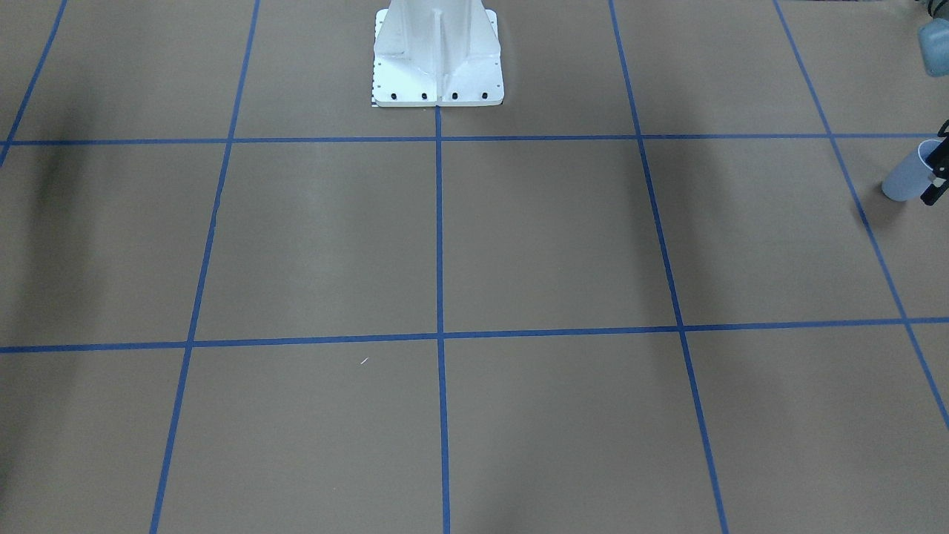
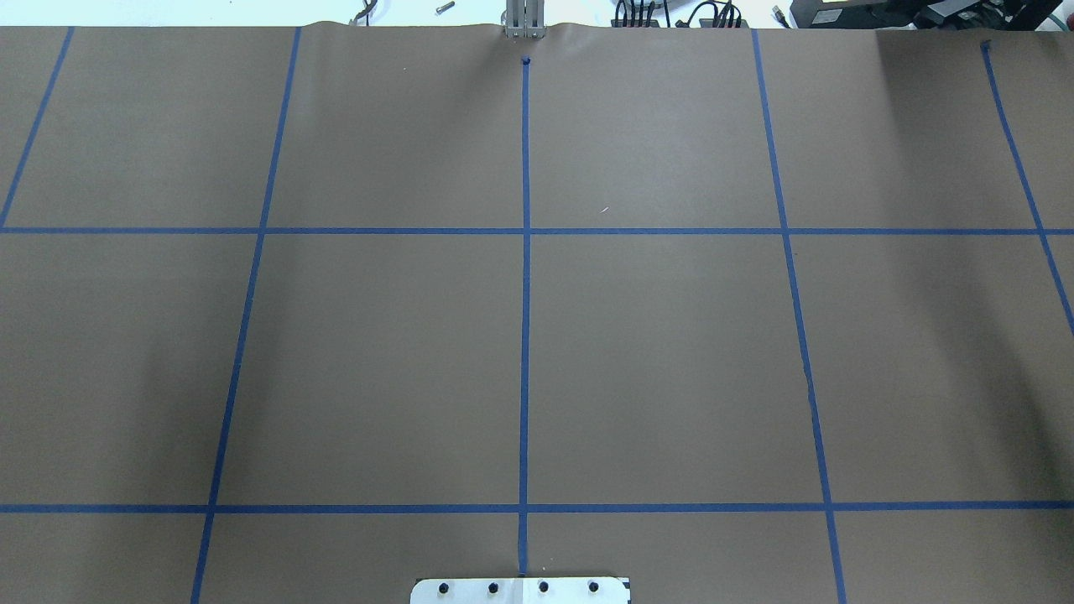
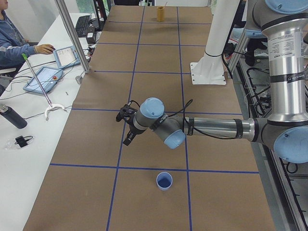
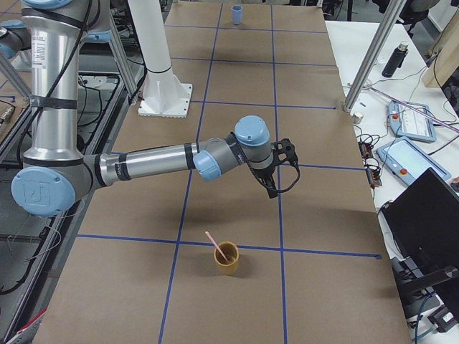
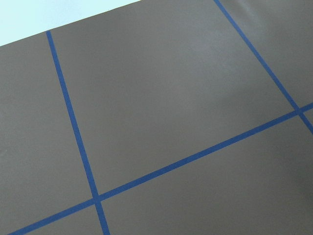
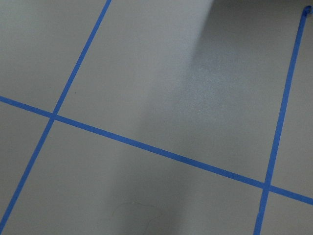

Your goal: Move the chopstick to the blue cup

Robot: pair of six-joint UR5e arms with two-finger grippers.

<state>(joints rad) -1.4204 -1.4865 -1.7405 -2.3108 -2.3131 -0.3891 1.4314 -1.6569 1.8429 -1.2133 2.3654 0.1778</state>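
The blue cup (image 3: 164, 181) stands upright on the brown table near the end on my left; it also shows at the right edge of the front view (image 1: 906, 178). The pale-pink chopstick (image 4: 214, 242) leans in a tan cup (image 4: 226, 259) at the opposite end. My left gripper (image 3: 128, 139) hangs over the table, apart from the blue cup and farther from my base; only a black part of it shows in the front view. My right gripper (image 4: 272, 190) hangs over the table beyond the tan cup. Both are open. Both wrist views show only bare table.
The white pedestal (image 1: 437, 55) stands at the table's middle on my side. Blue tape lines (image 2: 525, 252) grid the brown cover. On the operators' side are metal posts (image 3: 72, 36), tablets (image 3: 43, 79), a bottle (image 3: 12, 116) and a seated person (image 3: 9, 41).
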